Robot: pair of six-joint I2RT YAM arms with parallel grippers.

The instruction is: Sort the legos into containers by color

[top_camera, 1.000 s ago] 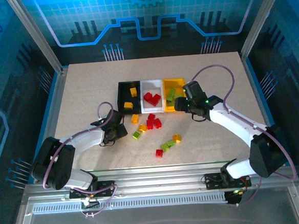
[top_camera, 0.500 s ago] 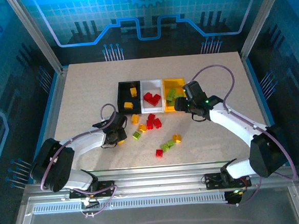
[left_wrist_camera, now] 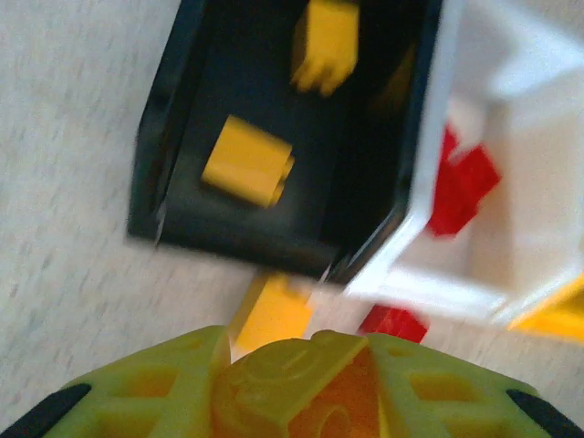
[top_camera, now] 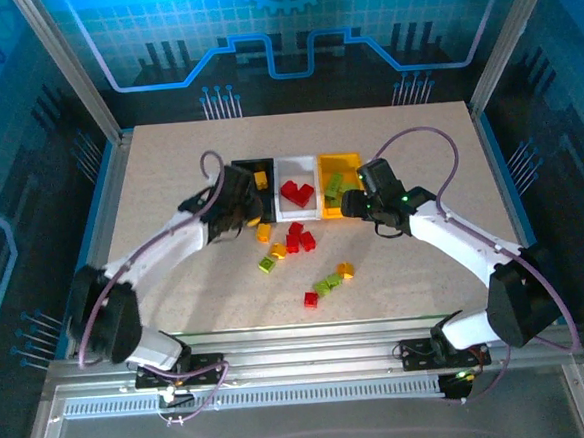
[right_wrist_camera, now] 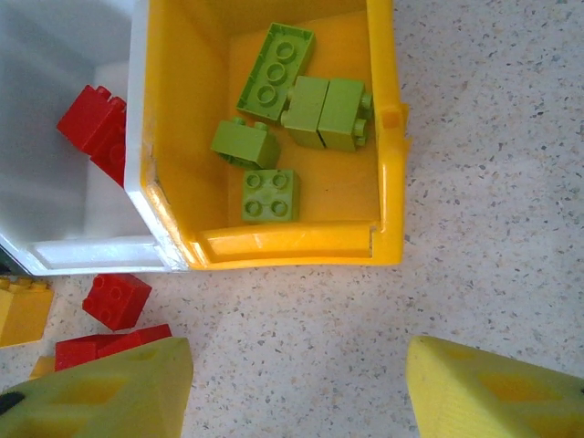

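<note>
Between the lime-green plastic fingers (left_wrist_camera: 173,388) of the left gripper (left_wrist_camera: 297,363) sits a small orange-yellow plastic brick (left_wrist_camera: 274,397), with the jaws closed down onto it from both sides. Just ahead of those fingers stands the open-topped black rectangular plastic bin (left_wrist_camera: 365,164), with two more orange-yellow bricks (left_wrist_camera: 246,172) on its floor. Against its right wall stands the white rectangular plastic bin (left_wrist_camera: 429,294), which holds red plastic bricks (left_wrist_camera: 461,182). Right in front of the fingertips, outside the bins, a loose yellow brick (left_wrist_camera: 274,310) and a loose red brick (left_wrist_camera: 394,321) lie on the speckled beige tabletop (left_wrist_camera: 64,228).

The right gripper (right_wrist_camera: 297,365) hangs with its own two fingers (right_wrist_camera: 100,392) spread well apart and nothing between them. Straight ahead of them is the yellow rectangular plastic bin (right_wrist_camera: 388,164), with five lime-green plastic bricks (right_wrist_camera: 269,196) inside. Just beside the left finger lie two loose red pieces (right_wrist_camera: 117,299). In the overhead view, other scattered bricks (top_camera: 327,283) in red, green and yellow lie on the table nearer the arm bases than either gripper.
</note>
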